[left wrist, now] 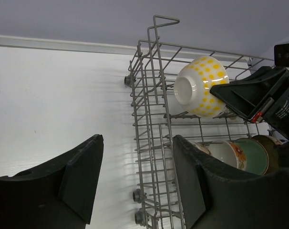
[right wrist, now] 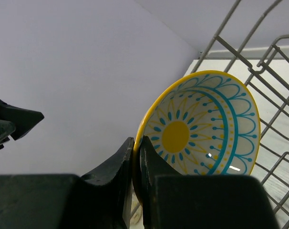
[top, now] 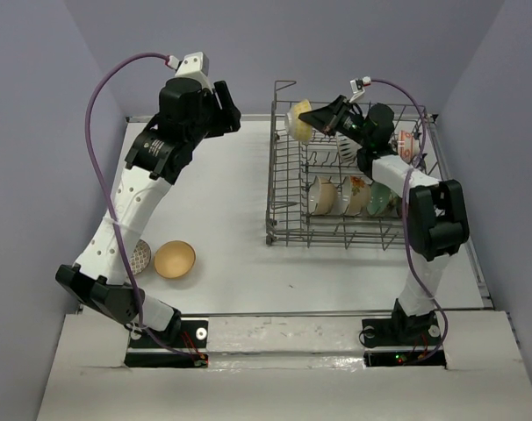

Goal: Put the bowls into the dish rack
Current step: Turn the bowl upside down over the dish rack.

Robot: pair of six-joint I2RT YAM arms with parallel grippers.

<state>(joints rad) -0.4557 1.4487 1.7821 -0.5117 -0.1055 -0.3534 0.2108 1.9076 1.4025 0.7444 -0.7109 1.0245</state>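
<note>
The grey wire dish rack point(top: 273, 180) stands right of centre. My right gripper point(top: 319, 117) is shut on the rim of a yellow-rimmed bowl point(top: 298, 121) and holds it tilted on edge above the rack's far left corner. The right wrist view shows that bowl's point(right wrist: 204, 126) blue-and-yellow sun pattern and the fingertips point(right wrist: 137, 149) pinching its rim. In the left wrist view its yellow-dotted white outside point(left wrist: 201, 87) hangs over the rack point(left wrist: 151, 138). Several bowls point(top: 354, 195) stand on edge inside the rack. My left gripper point(top: 228, 116) is raised left of the rack, open point(left wrist: 137, 176) and empty.
A tan bowl point(top: 175, 259) lies on the table near the front left. A patterned bowl point(top: 141, 255) sits beside it, partly under my left arm. The back wall is close behind the rack. White table stretches between the two arms.
</note>
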